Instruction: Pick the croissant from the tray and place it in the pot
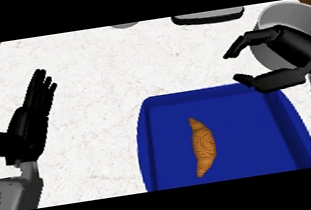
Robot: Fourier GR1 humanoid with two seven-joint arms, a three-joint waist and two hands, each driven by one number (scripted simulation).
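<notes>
Lowest in the head view, a grey forearm rises from the left of the blue tray [153, 142], and the left hand [30, 120] at its end is held flat with fingers straight and upright, well apart from the tray; it is judged to be resting out of the way. Inside the tray, the croissant [202, 145] is laid lengthwise near the middle, untouched, so the pick is judged not yet made. Just beyond the tray's far right corner, the right hand [289, 56] is held with fingers and thumb curved apart around nothing, a pose judged to be readied for a grasp. Behind that hand, further from the tray, the pot [302, 17] is partly hidden. Past the tray's far edge, two grey objects are cut off at the counter's [109, 73] rim and cannot be identified.
</notes>
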